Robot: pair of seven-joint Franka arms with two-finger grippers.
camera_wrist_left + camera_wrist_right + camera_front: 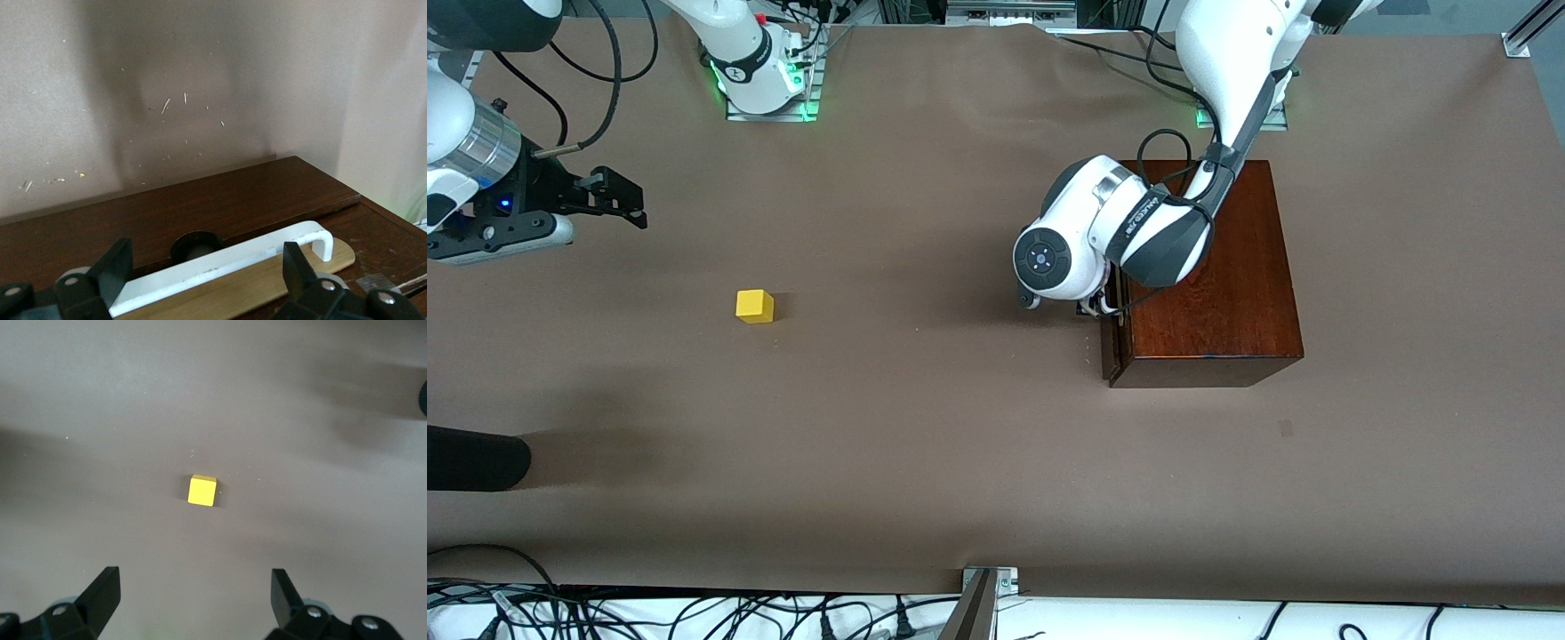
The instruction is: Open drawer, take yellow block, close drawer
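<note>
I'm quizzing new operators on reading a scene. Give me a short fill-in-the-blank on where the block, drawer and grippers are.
1. The yellow block lies on the bare ____, not in the drawer.
2. The left gripper has its open fingers over the drawer's white ____.
3. The right gripper is ____ and holds nothing.
4. The drawer belongs to the dark wooden ____.

Missing words: table; handle; open; box
</note>
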